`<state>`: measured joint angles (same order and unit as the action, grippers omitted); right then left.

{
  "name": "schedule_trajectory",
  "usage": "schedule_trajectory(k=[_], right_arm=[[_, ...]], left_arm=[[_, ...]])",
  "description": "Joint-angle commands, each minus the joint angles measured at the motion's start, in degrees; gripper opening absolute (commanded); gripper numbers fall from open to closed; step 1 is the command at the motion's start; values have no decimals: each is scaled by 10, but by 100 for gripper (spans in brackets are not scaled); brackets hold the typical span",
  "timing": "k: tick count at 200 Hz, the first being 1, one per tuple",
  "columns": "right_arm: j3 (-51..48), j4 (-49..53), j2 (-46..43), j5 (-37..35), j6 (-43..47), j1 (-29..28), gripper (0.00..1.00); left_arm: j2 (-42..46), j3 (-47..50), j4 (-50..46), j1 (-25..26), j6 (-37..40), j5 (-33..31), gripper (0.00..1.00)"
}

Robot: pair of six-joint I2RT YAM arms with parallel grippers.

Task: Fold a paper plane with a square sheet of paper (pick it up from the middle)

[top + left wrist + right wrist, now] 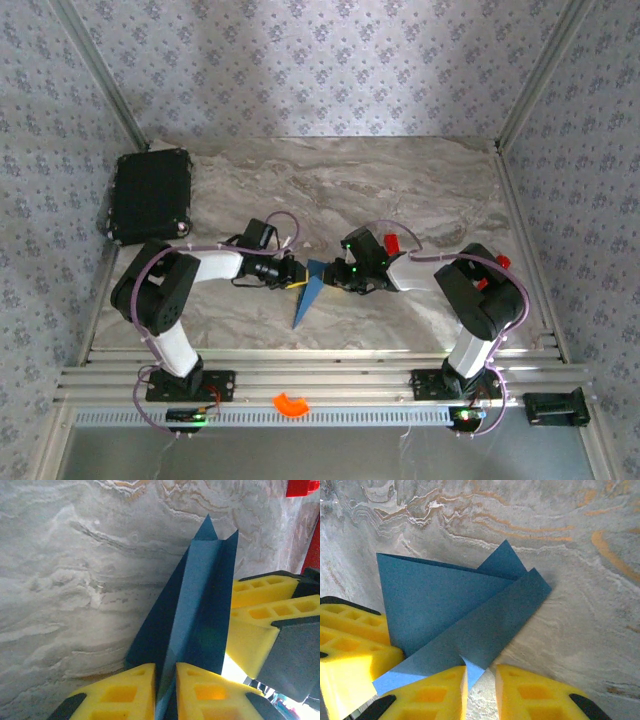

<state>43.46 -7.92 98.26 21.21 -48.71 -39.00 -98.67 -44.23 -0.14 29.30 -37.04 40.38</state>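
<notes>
A dark blue folded sheet of thin paper (pixel 308 291) lies mid-table on the grey marbled table top (pixel 420 190), between the two arms, its long point aimed toward their bases. The left gripper (pixel 165 692) is still closing on it: the creased layers (pixel 200 610) stand upright in the narrow slot between its yellow fingers. The right gripper (pixel 480 692) meets the paper (pixel 435 600) from the other side, just beside the left one. A corner sits in the gap between its jaws, but whether they pinch it I cannot tell. A black rectangular case (pixel 150 195) rests at the far left corner, well apart.
</notes>
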Motion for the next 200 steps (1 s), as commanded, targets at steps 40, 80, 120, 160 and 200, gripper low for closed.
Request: schedule_trajectory(k=[40, 80, 120, 160, 200], right_arm=[[-30, -41, -49, 4, -36, 4, 32], [-41, -65, -98, -13, -78, -7, 38], [0, -39, -95, -20, -74, -38, 57], [38, -51, -48, -10, -82, -59, 56], [67, -46, -3, -8, -89, -76, 55]], left_arm=[[93, -5, -46, 30, 31, -83, 9], [173, 3, -107, 69, 10, -248, 7], [216, 20, -132, 77, -3, -307, 7], [224, 22, -142, 79, -1, -311, 7], [226, 25, -143, 81, -1, -312, 7]])
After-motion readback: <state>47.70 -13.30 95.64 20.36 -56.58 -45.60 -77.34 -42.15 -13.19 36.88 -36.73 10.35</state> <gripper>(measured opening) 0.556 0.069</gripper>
